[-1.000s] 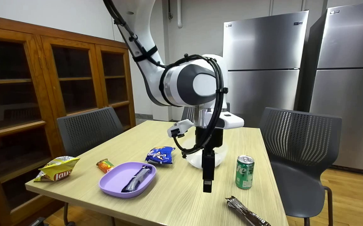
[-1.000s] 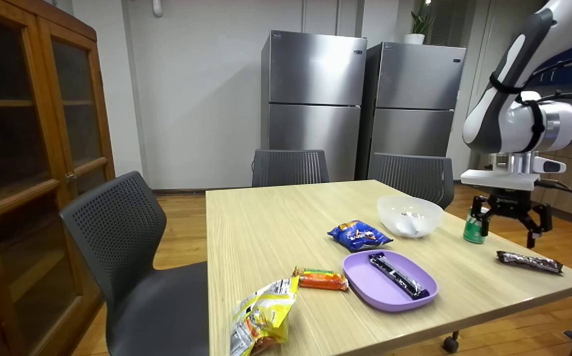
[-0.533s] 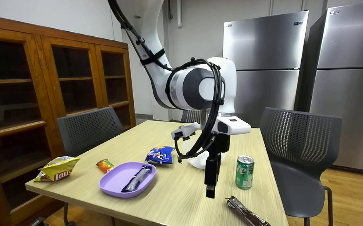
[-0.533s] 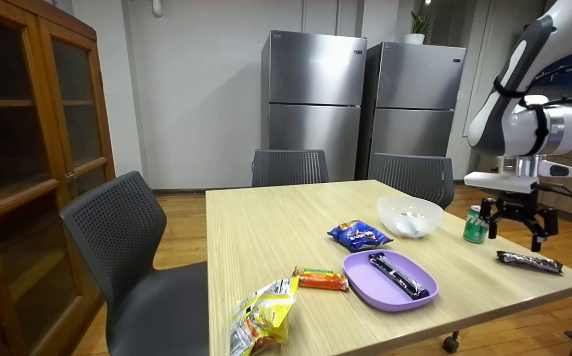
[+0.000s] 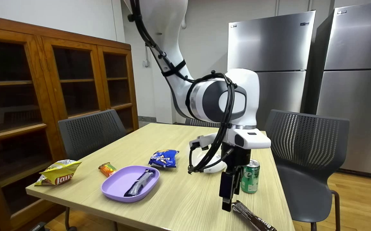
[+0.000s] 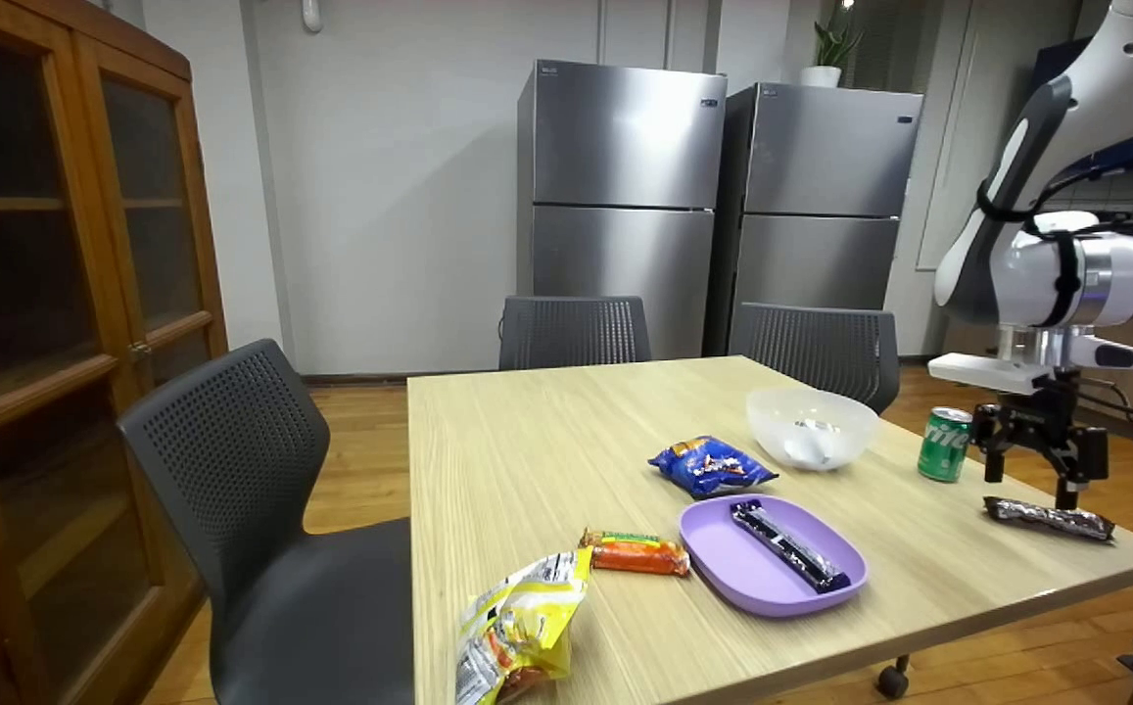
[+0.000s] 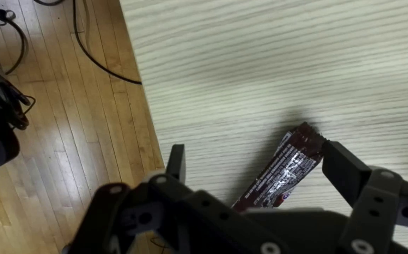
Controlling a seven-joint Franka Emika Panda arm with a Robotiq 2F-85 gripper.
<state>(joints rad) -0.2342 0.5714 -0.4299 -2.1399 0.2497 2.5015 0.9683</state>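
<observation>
Currently one wide-spread pincer [image 7: 254, 158] over one brown-wrapped bar [image 7: 284, 173], near one green can [image 6: 944, 446].

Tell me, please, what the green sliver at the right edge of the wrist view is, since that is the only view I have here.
Observer: It is a green drinks can, standing upright on the table.
Operator: Thank you. Could you say where the dark wrapped bar ends, as the gripper hides its lower end from me?
Observer: That end lies on the table too, near the table's edge.
Operator: And is there a similar bar anywhere else, please?
Observer: Yes, a second wrapped bar lies in the purple plate, as both exterior views show.
</observation>
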